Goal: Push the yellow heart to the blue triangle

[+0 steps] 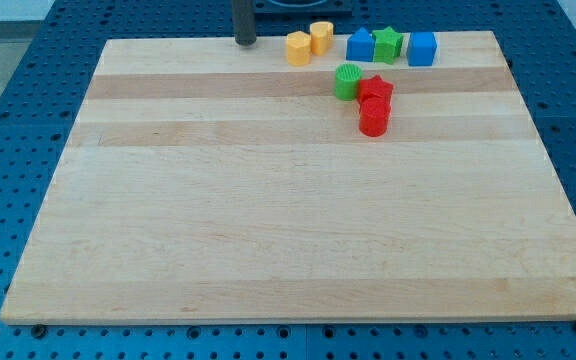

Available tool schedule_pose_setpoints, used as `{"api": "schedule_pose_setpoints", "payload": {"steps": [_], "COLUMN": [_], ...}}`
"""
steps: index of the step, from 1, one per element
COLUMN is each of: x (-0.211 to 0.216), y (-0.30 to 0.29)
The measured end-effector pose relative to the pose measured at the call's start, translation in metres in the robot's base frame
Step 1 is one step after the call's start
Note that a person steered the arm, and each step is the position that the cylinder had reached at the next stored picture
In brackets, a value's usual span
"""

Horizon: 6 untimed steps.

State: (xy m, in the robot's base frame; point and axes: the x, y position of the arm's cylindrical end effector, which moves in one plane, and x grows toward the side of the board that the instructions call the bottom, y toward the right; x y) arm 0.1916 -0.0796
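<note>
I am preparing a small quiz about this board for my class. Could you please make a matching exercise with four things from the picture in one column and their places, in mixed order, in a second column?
Things
1. my tip
2. green star
3. red cylinder
4. blue cube

Places
A. lowest in the view of all the blocks
B. between two blue blocks
C. at the board's top edge, to the view's left of every block
D. farthest to the view's right in the top row

Pairs: 1-C, 2-B, 3-A, 4-D

rod (244, 20): upper part cut by view's top | green star (388, 43): partly hides blue triangle (360, 45)
</note>
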Motion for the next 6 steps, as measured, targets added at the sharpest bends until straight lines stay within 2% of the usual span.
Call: {"api": "schedule_pose_setpoints", "payload": {"steps": [1, 5, 6], "x": [0.002, 0.003, 0.020], "y": [0.060, 0.092, 0.108]}}
